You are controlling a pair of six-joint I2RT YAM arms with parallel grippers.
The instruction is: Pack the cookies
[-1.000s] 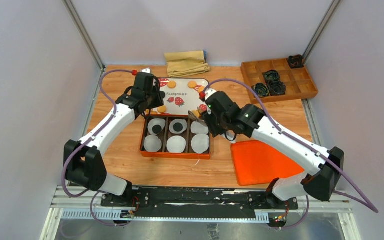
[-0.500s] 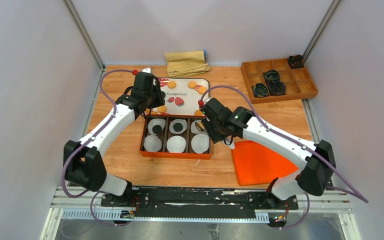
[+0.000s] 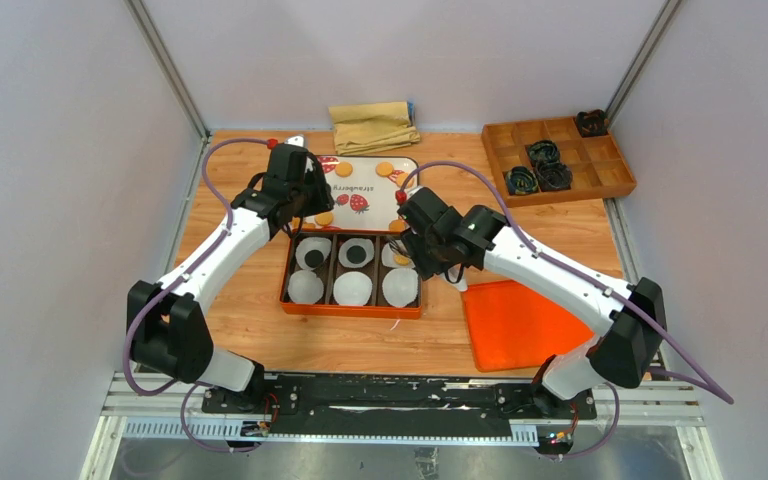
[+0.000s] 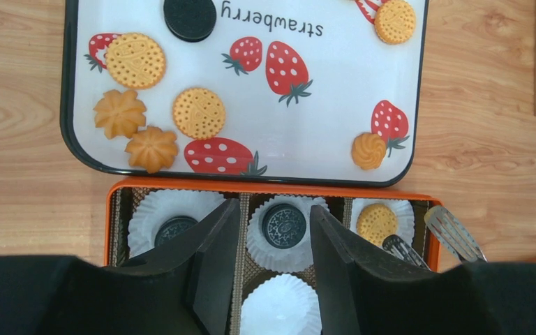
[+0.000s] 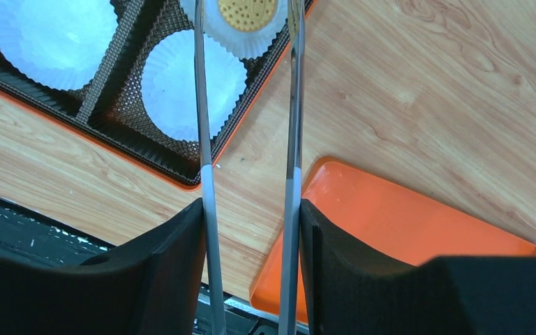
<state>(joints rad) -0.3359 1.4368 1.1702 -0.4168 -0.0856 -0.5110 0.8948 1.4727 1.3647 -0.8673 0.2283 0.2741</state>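
— Any writing to read?
— Only "strawberry", printed on the white tray (image 4: 335,132) just behind the orange box (image 4: 265,187), with red strawberries drawn around it
— Where are the cookies (image 4: 197,113)?
— Three sit in the box's row nearest the tray, each on a white paper liner (image 5: 185,94): black cookies (image 4: 284,225) left and middle, a golden cookie (image 4: 377,222) on the right. The rest lie loose on the tray behind the box, mostly golden, one black
— And the grippers?
— The left gripper (image 4: 274,206) hangs over that same row, fingers apart, nothing between them. The right gripper (image 5: 251,204) is clamped on metal tongs (image 5: 201,139) at the box's right end; the tong tips stand apart by the golden cookie
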